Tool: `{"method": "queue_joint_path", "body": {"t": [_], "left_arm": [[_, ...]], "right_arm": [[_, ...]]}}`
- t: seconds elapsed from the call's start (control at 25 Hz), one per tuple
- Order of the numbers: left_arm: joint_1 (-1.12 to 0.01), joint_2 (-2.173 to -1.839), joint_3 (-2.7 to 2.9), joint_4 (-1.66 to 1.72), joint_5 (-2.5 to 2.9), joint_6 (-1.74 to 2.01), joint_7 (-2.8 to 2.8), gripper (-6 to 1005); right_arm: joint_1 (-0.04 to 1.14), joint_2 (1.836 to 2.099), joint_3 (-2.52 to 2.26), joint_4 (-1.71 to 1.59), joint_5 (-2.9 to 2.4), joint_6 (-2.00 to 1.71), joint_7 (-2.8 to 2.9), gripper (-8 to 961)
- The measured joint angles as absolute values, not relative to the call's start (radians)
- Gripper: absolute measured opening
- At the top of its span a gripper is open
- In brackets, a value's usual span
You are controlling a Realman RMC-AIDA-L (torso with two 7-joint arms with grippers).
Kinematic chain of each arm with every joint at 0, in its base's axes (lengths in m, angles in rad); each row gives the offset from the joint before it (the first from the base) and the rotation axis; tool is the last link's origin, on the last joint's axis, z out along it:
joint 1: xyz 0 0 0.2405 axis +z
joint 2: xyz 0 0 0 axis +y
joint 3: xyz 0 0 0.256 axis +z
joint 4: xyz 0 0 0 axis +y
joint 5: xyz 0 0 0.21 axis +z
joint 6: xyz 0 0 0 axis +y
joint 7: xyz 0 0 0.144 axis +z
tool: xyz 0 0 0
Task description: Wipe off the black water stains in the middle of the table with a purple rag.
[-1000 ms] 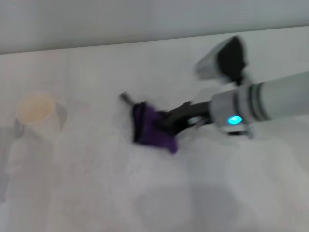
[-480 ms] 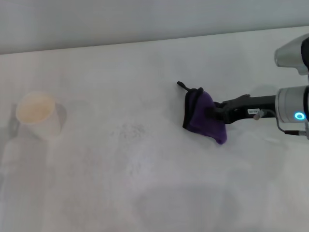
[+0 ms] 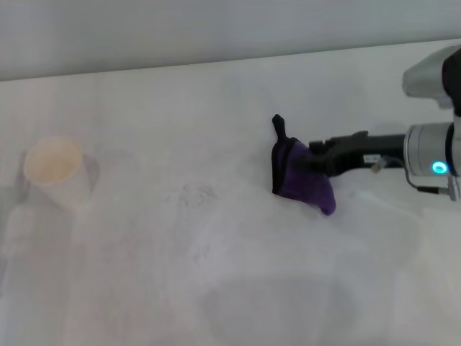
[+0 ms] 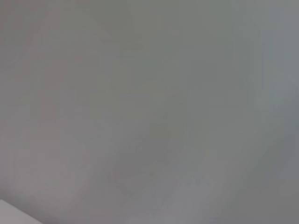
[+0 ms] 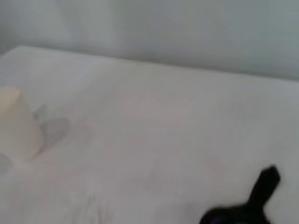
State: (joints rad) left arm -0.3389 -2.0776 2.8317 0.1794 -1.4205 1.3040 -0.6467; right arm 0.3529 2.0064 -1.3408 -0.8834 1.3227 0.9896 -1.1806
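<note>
My right gripper (image 3: 308,163) is opening to let go of the purple rag (image 3: 301,178), which sits bunched at its fingers on the right middle of the white table (image 3: 216,288), its black loop tab sticking up. The rag's black tab and edging also show in the right wrist view (image 5: 254,198). Of the black water stains only a faint greyish smear (image 3: 191,194) remains on the table's middle, well left of the rag. My left gripper is not in the head view; the left wrist view shows only a plain grey surface.
A white paper cup (image 3: 55,171) stands at the table's left side; it also shows in the right wrist view (image 5: 16,123). A grey wall runs along the table's far edge (image 3: 216,63).
My right gripper has swept the rag from the table's middle off to the right, then begun to let it go on the table. The dark stain where the rag was is now only a faint smear.
</note>
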Motion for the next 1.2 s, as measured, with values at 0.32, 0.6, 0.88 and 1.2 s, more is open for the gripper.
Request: {"method": "queue_joint_path", "body": {"t": [0.32, 0.6, 0.88, 1.2], "left_arm": [[-0.337, -2.077, 2.832, 0.177, -1.419, 1.304, -0.647, 888], [-0.340, -2.076, 2.832, 0.176, -1.419, 1.304, -0.647, 887], [-0.351, -2.075, 2.830, 0.158, -1.421, 1.304, -0.647, 887], [-0.357, -2.076, 2.831, 0.151, -1.418, 1.304, -0.645, 888]], "right_arm": [[0.362, 2.005, -1.167, -0.884, 1.431, 1.028, -1.252, 730], [0.339, 2.005, -1.090, -0.810, 1.779, 1.093, -1.516, 875], [0.350, 2.006, -0.958, -0.585, 2.014, 1.057, -1.800, 876], [0.379, 2.012, -0.935, -0.143, 2.404, 1.181, -2.609, 876]]}}
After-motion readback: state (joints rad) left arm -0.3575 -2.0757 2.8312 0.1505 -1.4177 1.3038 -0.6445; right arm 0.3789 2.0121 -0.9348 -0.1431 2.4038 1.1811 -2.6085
